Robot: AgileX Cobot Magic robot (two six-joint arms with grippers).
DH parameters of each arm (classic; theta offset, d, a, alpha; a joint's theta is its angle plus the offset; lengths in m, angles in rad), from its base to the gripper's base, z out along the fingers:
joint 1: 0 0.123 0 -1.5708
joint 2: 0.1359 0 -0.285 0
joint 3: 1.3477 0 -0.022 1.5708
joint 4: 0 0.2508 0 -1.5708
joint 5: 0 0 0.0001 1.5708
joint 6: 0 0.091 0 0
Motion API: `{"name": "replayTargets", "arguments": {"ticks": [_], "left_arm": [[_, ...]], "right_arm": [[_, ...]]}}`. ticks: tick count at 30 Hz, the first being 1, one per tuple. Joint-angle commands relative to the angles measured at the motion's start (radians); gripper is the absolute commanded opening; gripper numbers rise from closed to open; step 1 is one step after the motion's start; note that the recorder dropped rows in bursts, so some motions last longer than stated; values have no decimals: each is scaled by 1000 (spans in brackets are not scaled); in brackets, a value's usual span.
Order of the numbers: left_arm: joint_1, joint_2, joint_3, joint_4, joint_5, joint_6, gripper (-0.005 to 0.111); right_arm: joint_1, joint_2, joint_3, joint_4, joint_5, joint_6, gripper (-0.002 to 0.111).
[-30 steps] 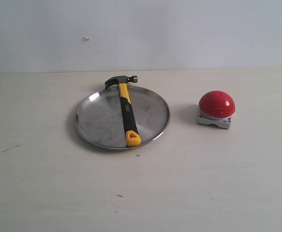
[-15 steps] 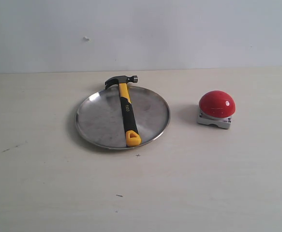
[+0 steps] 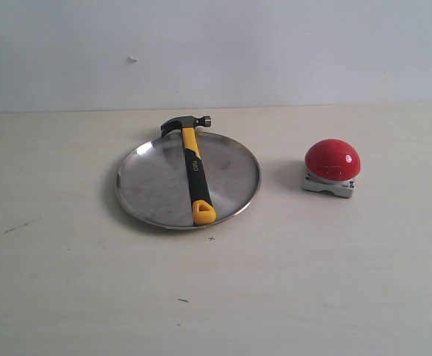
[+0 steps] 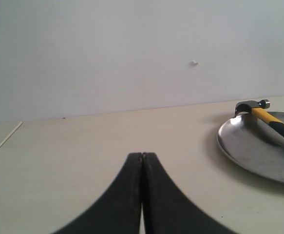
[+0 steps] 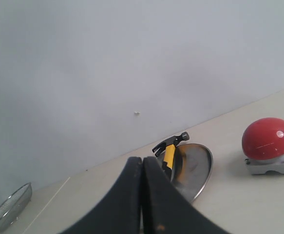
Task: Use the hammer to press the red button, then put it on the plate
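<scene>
The hammer (image 3: 193, 172) lies across the steel plate (image 3: 149, 185), its dark head over the far rim and its yellow end on the near rim. The red button (image 3: 332, 159) sits on its grey base to the right of the plate. Neither arm shows in the exterior view. My left gripper (image 4: 142, 156) is shut with nothing in it, well away from the plate (image 4: 249, 146) and hammer (image 4: 271, 119). My right gripper (image 5: 142, 160) is shut and empty too, back from the hammer (image 5: 169, 152), plate (image 5: 198, 165) and button (image 5: 269, 139).
A pale table (image 3: 290, 282) runs to a white wall behind. A wire mesh basket (image 5: 5, 209) shows at the edge of the right wrist view. A few small dark marks dot the tabletop.
</scene>
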Motion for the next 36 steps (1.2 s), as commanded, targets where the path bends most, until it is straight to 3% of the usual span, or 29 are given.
{"name": "replayTargets", "arguments": {"ticks": [1,5,10,14,22,24,27,29,36], "left_arm": [[3,-6,0,-4,2,6,1],[3,-6,0,-4,2,6,1],[3,-6,0,-4,2,6,1],[3,-6,0,-4,2,6,1],[3,-6,0,-4,2,6,1],[3,-6,0,-4,2,6,1],[3,-6,0,-4,2,6,1],[3,-6,0,-4,2,6,1],[3,-6,0,-4,2,6,1]], "right_arm": [[-6,-7,5,-2,-5,-6,0],[-19,-7,5,-68,-13,-114,0],[-337,-7,5,-106,12,-272,0],[-471,-7,5,-153,60,-308,0],[-480,-7,5,-148,36,-301,0],[-480,-7,5,-239,62,-208,0],[-480,-7,5,-734,82,260,0],[-480,-7,5,-838,80,341,0],[-480,-7,5,-828,82,343,0]]}}
